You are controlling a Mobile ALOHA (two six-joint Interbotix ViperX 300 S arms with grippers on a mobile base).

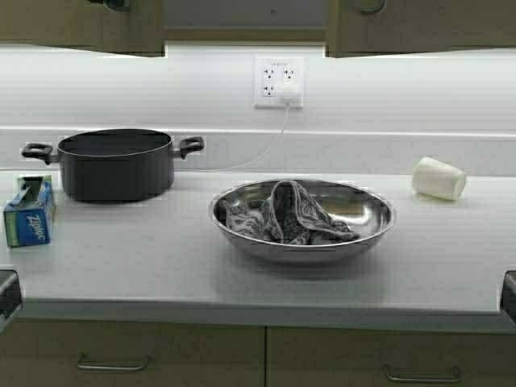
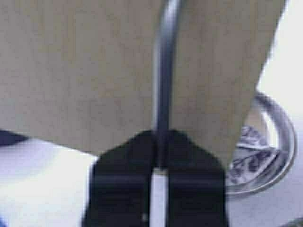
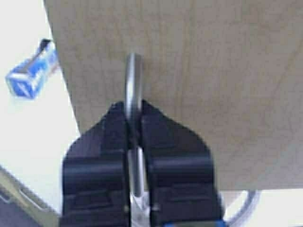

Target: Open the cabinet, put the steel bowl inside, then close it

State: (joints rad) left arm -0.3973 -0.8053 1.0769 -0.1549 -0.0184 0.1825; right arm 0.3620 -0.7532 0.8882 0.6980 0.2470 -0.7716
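The steel bowl (image 1: 302, 219) sits on the white counter (image 1: 161, 258) just right of centre in the high view, with a patterned cloth (image 1: 284, 216) bunched inside it. Above it, at twelve o'clock, the cabinet (image 1: 81, 28) shows only its lower edge: the left door at eleven o'clock and the right door (image 1: 419, 28) at one o'clock stand swung apart, with a grey gap of interior between them.

The left gripper (image 2: 160, 142) is up at the left door, its black jaws pinching the slim metal handle (image 2: 163, 71). The right gripper (image 3: 134, 125) does the same on the left door, jaws pressed onto its handle (image 3: 132, 80).

Out from the bowl, a black two-handled pot (image 1: 114, 164) stands at ten o'clock, a blue Ziploc box (image 1: 29, 214) at nine o'clock near the counter's left end, and a white paper cup (image 1: 439, 178) lies on its side at two o'clock. A wall outlet (image 1: 279, 81) with a plugged-in cord is at twelve o'clock.

The opening step looks to be in hand and nearly done. Next, I judge, both grippers must let go of the handle, come down either side of the bowl's rim, and lift it level so the cloth stays in.
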